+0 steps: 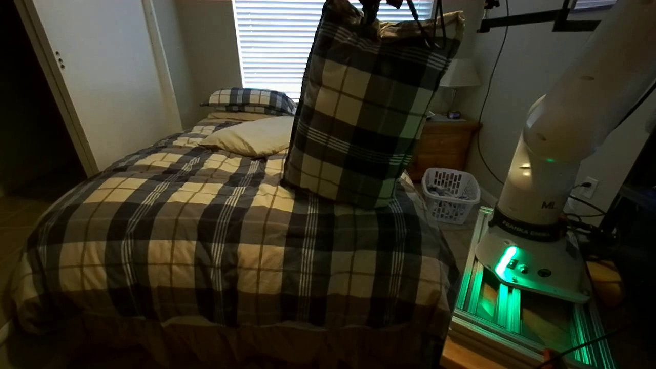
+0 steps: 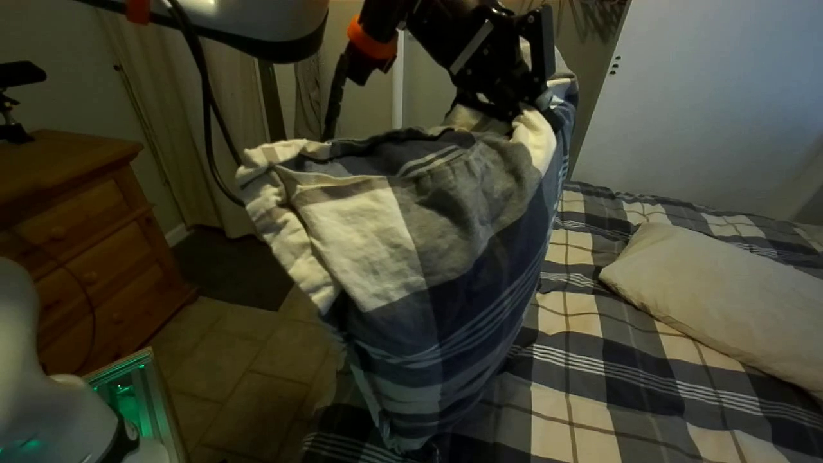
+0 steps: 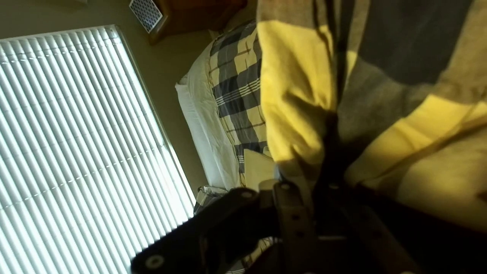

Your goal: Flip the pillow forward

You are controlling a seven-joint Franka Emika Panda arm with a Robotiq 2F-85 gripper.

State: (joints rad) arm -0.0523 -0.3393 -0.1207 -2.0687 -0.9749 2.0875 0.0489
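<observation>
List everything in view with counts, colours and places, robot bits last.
Bed: one, black, cream and tan plaid, mid-scene
Large plaid pillow: one, same colours, held upright over the bed
Plain pillow: one, cream, on the bed
Smaller plaid pillow: at least one, dark and cream, bed's head
Blinds: at least one set, white, beyond the bed
Nightstand: one, brown, beside the bed
Lamp: one, white, on the nightstand
Laundry basket: one, white, near the nightstand
Dresser: one, brown, by a beige curtain
Door panel: at least one, white, beside the bed
Small items: a few, dark, on dresser and nightstand
Robot arm: one, white, beside the bed
Jaws: one pair, black, gripping the large pillow's top
</observation>
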